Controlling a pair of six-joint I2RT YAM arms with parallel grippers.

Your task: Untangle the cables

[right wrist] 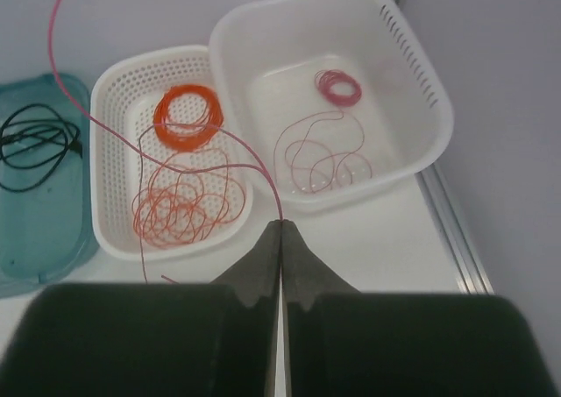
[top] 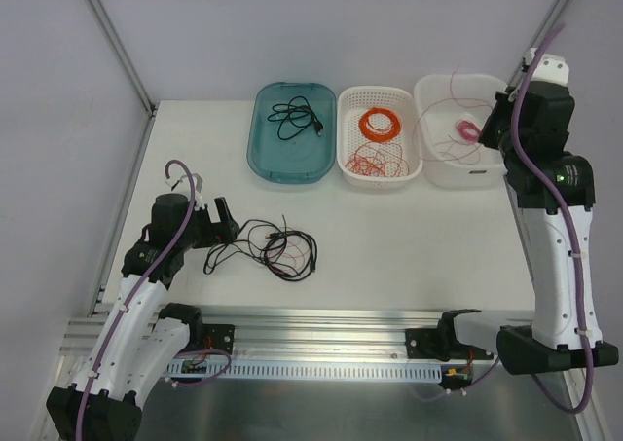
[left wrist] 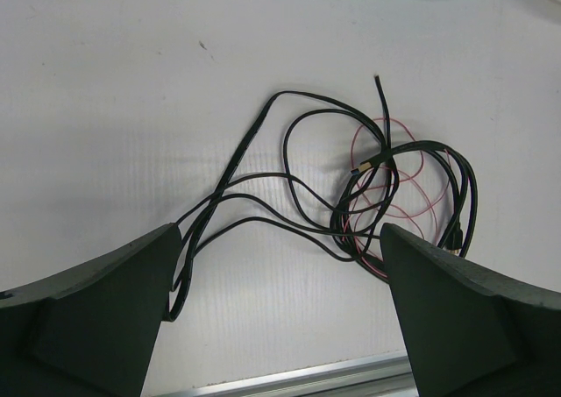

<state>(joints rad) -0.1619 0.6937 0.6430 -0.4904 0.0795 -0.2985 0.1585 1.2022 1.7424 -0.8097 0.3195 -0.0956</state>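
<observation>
The cables are a loose clump [top: 277, 246] on the table in front of the left arm. In the left wrist view it is a thicker black cord [left wrist: 289, 187] looped through a thin pinkish-red wire [left wrist: 412, 195]. My left gripper [top: 219, 229] is open and empty just left of the clump, its fingers either side of the black loops [left wrist: 280, 239]. My right gripper [top: 492, 129] is shut [right wrist: 282, 224] on another thin pinkish-red wire [right wrist: 257, 169]. It holds that wire high by the white bin [top: 428, 91], and the strand trails over the baskets.
A teal tray [top: 263, 159] at the back holds a black cable [top: 295, 120]. A perforated white basket [top: 346, 159] holds a tight orange ring coil [top: 381, 124] and loose orange wire [top: 370, 159]. The white bin holds a small pink ring coil [top: 468, 129] and loose pink wire.
</observation>
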